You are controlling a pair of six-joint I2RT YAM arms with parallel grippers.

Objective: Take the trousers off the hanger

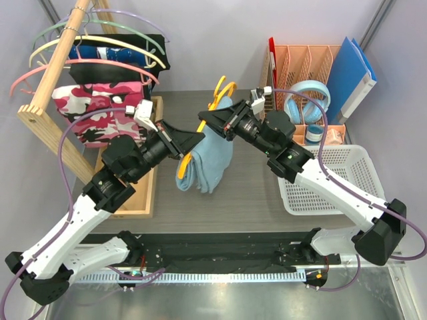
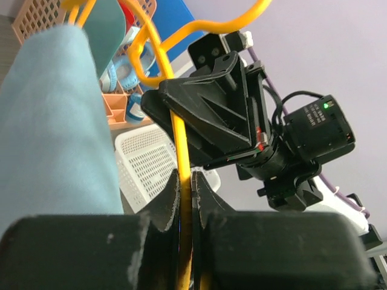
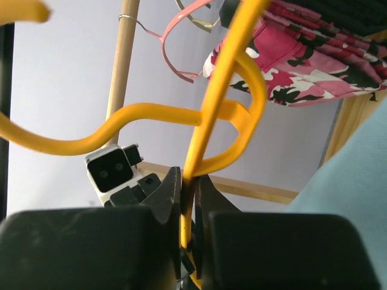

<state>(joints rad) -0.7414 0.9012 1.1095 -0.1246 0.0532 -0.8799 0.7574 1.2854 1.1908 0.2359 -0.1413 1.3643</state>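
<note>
The left pincer [image 1: 189,143] and the right pincer [image 1: 206,121] are both pinching the yellow hanger [image 1: 225,89] above the worktop [image 1: 253,197], and the blue trousers [image 1: 208,163] are hanging over it, so one pincer should be holding tight before the other starts sliding them off slowly

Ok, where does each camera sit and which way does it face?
Top external: above and behind the robot, looking down at the table; left arm and right arm show.
Left wrist: on the left arm, looking past the left gripper at the right gripper and white plastic basket.
Right wrist: on the right arm, looking past its gripper at the pink camouflage garment.
Shared: both wrist views show the thin yellow-orange plastic hanger clamped.
</note>
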